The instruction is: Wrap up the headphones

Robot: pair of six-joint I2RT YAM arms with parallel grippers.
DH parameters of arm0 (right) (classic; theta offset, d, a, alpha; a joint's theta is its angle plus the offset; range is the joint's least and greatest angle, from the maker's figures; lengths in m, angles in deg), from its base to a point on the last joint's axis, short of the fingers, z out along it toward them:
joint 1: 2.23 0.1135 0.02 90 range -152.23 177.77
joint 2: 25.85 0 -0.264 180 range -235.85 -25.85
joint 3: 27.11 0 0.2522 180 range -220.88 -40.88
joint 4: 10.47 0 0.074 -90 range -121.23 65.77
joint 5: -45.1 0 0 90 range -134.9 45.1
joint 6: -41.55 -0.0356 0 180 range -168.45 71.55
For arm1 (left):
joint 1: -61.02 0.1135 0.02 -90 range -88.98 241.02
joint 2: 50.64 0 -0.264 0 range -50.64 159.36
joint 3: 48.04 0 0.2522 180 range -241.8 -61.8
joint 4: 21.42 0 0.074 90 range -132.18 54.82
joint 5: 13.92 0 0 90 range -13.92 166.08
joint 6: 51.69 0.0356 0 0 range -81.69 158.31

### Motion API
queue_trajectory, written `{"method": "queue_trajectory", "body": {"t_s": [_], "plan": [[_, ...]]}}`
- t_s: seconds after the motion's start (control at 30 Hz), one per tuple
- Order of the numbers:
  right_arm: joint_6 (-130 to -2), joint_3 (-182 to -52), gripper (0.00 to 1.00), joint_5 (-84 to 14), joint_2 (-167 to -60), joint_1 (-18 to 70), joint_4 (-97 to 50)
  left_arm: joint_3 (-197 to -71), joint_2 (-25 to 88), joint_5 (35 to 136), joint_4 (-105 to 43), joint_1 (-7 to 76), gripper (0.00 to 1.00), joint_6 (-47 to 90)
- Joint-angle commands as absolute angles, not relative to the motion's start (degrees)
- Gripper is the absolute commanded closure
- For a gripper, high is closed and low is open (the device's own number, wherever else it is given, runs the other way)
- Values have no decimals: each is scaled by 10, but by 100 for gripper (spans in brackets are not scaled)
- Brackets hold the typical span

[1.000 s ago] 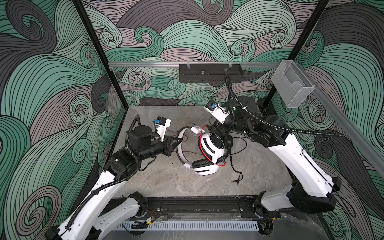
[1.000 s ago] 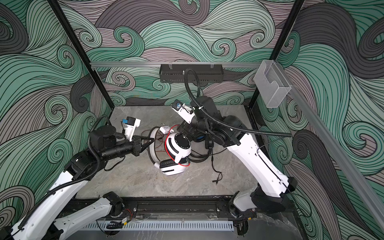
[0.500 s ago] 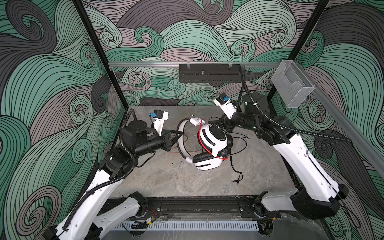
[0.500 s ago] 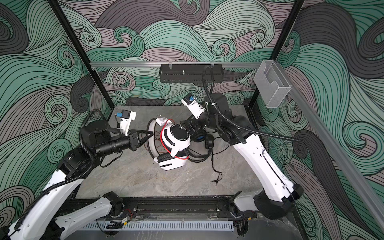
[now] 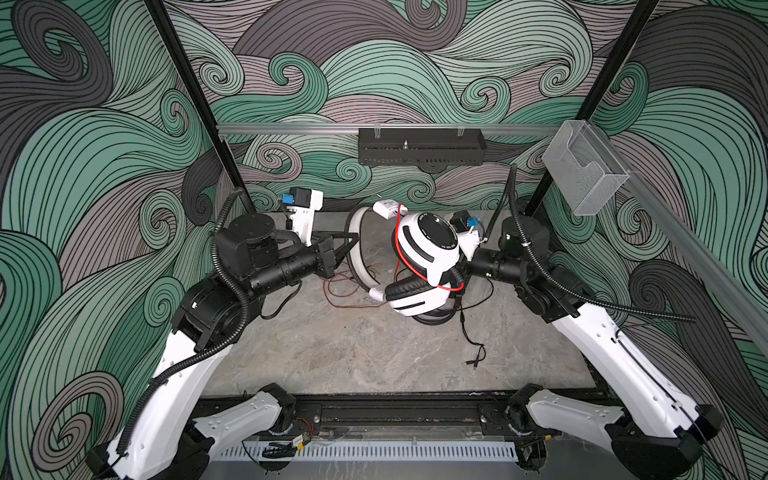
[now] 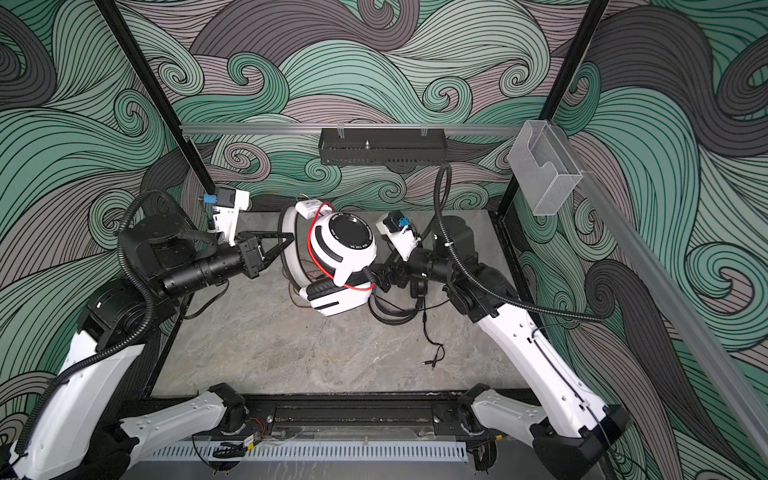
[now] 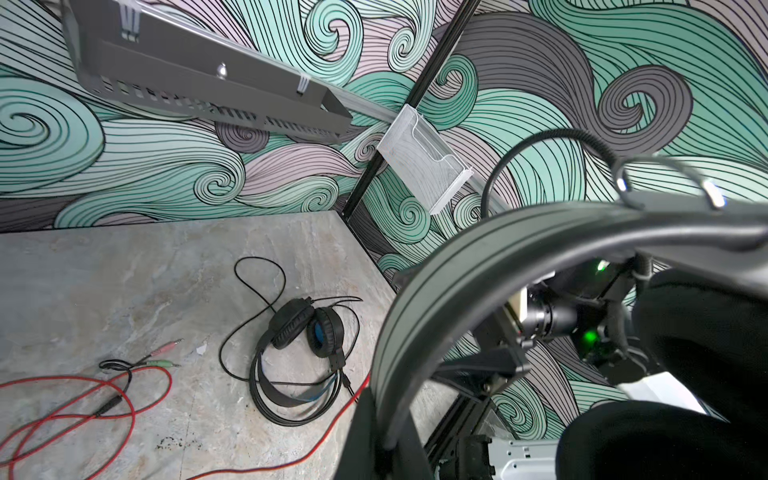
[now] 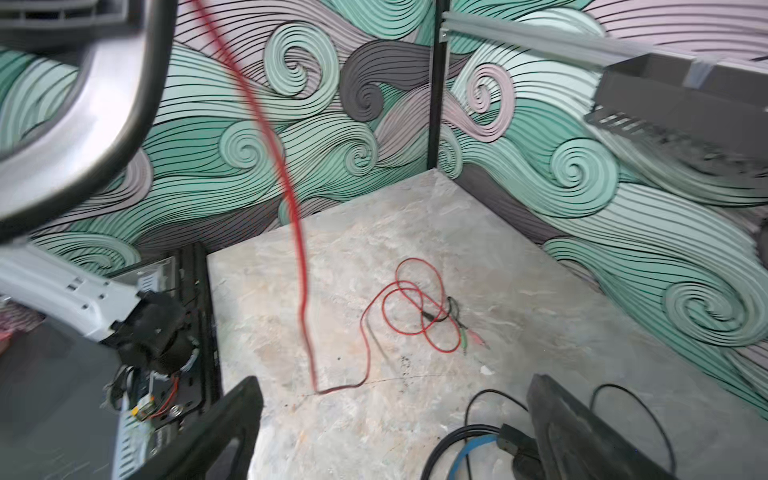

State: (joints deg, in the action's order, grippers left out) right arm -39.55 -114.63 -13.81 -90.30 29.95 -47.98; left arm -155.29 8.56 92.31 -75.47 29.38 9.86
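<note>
Both top views: white headset [image 5: 428, 249] lifted higher, left gripper [image 5: 354, 240] clamped on it; right gripper [image 6: 380, 277] wide, slightly lower.

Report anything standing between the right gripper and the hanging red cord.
Nothing visible does. The red cord hangs free just ahead of the open right gripper; the black headset lies beneath it, not between them.

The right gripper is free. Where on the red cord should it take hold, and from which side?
Probably the stretch of red cord that hangs from the white headset to the table: it is off the surface and nearly straight, so the open right gripper can come from the side, jaws across it. Its loops on the table lie flat and overlap.
</note>
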Motion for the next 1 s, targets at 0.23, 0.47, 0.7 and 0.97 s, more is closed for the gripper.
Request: {"method": "queue_trajectory", "body": {"t_s": [0.23,0.47,0.7,0.97], "plan": [[-529,-1051,0,-25,-928,299,-252,-1613,106,886,-735,294,100,77],[-560,-1041,0,-37,-1000,299,-172,-1613,106,883,-727,293,100,66],[-621,-1052,6,-3,-1098,308,-79,-1607,101,875,-719,294,100,51],[-612,-1081,16,-2,-1178,341,-65,-1625,116,861,-688,295,100,31]]}}
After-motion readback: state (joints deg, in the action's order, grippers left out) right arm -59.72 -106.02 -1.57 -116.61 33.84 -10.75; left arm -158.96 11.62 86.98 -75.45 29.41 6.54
